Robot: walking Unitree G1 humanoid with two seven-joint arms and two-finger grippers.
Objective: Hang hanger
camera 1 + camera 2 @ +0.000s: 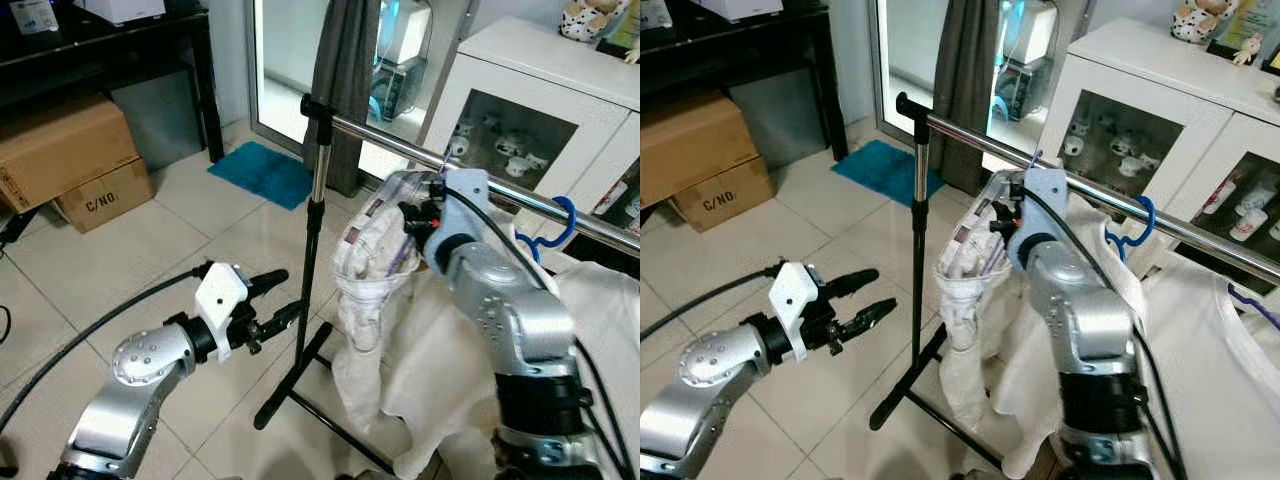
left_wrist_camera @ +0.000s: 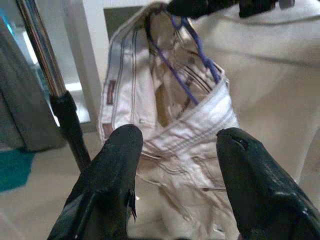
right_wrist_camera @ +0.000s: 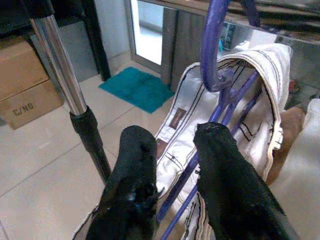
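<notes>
Up at the rail (image 1: 400, 146), the right gripper (image 3: 175, 165) is open at the purple hanger (image 3: 212, 60) below its hook — stiff, light wire, best held there (the cream garment (image 1: 370, 270) hangs limp). Left gripper (image 1: 285, 300) hovers nearby, fingers wide.

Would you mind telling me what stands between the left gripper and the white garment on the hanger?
In the left eye view, the rack's upright pole stands between the open left gripper and the white garment.

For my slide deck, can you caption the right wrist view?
Right gripper open by purple hanger carrying white garment, beside the rack pole.
</notes>
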